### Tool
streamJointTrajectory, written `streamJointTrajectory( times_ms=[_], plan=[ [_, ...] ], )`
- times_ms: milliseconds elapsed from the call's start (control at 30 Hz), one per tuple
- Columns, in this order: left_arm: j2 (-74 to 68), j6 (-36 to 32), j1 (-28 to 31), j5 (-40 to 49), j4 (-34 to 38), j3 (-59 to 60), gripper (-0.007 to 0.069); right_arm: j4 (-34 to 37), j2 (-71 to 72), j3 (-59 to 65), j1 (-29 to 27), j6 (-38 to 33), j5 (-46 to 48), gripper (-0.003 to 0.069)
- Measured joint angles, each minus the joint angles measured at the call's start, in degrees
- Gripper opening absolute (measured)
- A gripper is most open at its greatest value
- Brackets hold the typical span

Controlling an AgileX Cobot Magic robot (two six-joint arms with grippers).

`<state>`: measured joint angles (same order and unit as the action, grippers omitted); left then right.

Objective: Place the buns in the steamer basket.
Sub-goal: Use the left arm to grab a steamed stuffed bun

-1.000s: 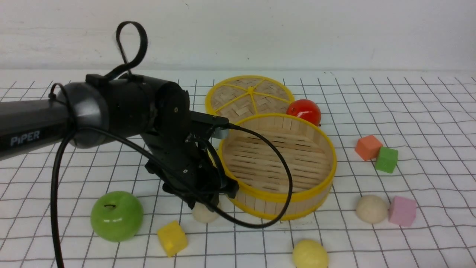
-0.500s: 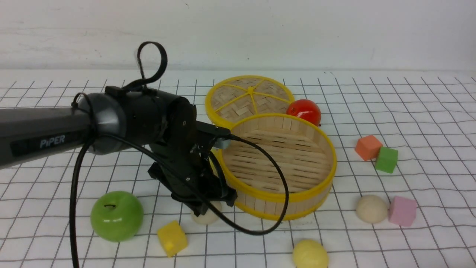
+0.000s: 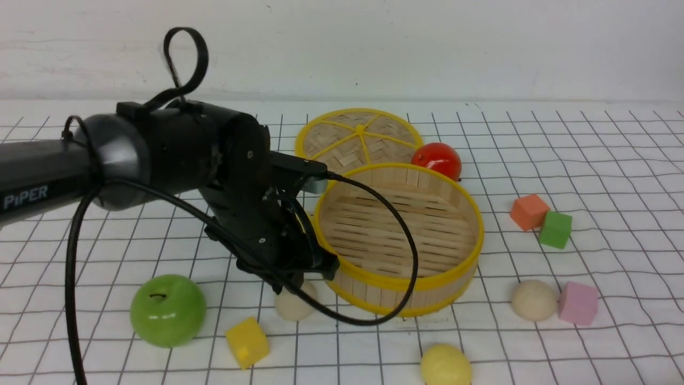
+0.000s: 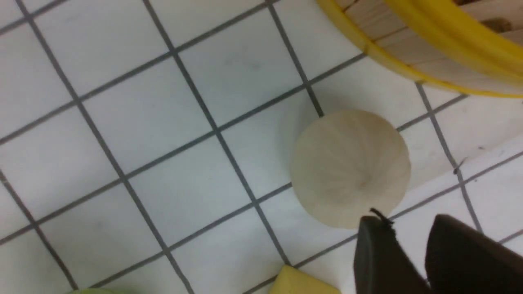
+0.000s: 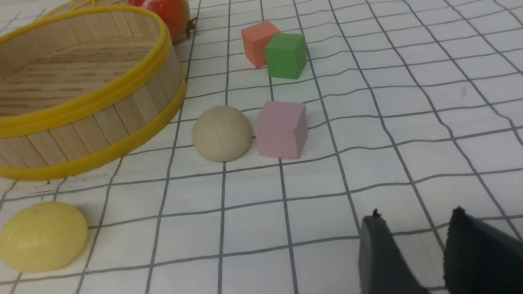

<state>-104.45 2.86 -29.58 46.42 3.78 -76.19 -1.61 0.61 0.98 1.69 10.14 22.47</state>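
The steamer basket (image 3: 398, 283) stands mid-table with nothing inside. One beige bun (image 3: 293, 307) lies on the cloth by its near-left wall. My left gripper (image 3: 289, 287) hovers just over this bun. In the left wrist view its jaws (image 4: 408, 222) are open with only cloth between them, and the bun (image 4: 350, 167) sits just off one fingertip (image 4: 374, 228). A second beige bun (image 3: 534, 299) rests right of the basket. A pale yellow bun (image 3: 445, 365) lies at the front edge. My right gripper (image 5: 416, 216) is open and holds nothing, low over the cloth, well short of the beige bun (image 5: 222, 132).
A green apple (image 3: 168, 310) and a yellow cube (image 3: 247, 342) lie front left. The woven lid (image 3: 358, 140) and a red tomato (image 3: 437, 159) sit behind the basket. Orange (image 3: 529, 212), green (image 3: 556, 229) and pink (image 3: 578, 303) cubes are on the right. The left arm's cable hangs across the basket.
The left arm pushed right and lower over the bun half a second ago, then drew back left and up. The bun stays on the cloth. The right side has not moved.
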Motion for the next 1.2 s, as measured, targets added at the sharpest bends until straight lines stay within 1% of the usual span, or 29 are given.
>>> streamJointTrajectory(
  times_ms=[33, 67, 100, 200, 467, 900, 967, 1100, 1133, 1167, 1200],
  plan=[
    [0.0, 0.0, 0.0, 0.0, 0.0, 0.0, 0.0206, 0.0, 0.0, 0.0, 0.0, 0.0, 0.0, 0.0241],
    [-0.2, 0.0, 0.0, -0.1, 0.0, 0.0, 0.0237, 0.0, 0.0, 0.0, 0.0, 0.0, 0.0, 0.0241],
    [-0.4, 0.0, 0.0, -0.1, 0.0, 0.0, 0.0251, 0.0, 0.0, 0.0, 0.0, 0.0, 0.0, 0.0241],
    [-1.1, 0.0, 0.0, -1.3, -0.4, 0.0, 0.0268, 0.0, 0.0, 0.0, 0.0, 0.0, 0.0, 0.0241],
    [-2.6, 0.0, 0.0, -6.2, -1.4, 0.0, 0.0270, 0.0, 0.0, 0.0, 0.0, 0.0, 0.0, 0.0241],
    [-6.2, 0.0, 0.0, -7.6, -1.5, 0.0, 0.0270, 0.0, 0.0, 0.0, 0.0, 0.0, 0.0, 0.0241],
    [-6.3, 0.0, 0.0, -7.7, -1.5, 0.0, 0.0252, 0.0, 0.0, 0.0, 0.0, 0.0, 0.0, 0.0241],
    [-6.3, 0.0, 0.0, -6.5, -1.0, -0.3, 0.0161, 0.0, 0.0, 0.0, 0.0, 0.0, 0.0, 0.0241],
    [-6.3, 0.0, 0.0, -5.6, -0.5, -0.5, 0.0106, 0.0, 0.0, 0.0, 0.0, 0.0, 0.0, 0.0241],
    [-6.3, 0.0, 0.0, -4.9, 0.0, -0.9, 0.0036, 0.0, 0.0, 0.0, 0.0, 0.0, 0.0, 0.0241],
    [-6.3, 0.0, 0.0, -4.2, 0.4, -1.2, 0.0006, 0.0, 0.0, 0.0, 0.0, 0.0, 0.0, 0.0241]
  ],
)
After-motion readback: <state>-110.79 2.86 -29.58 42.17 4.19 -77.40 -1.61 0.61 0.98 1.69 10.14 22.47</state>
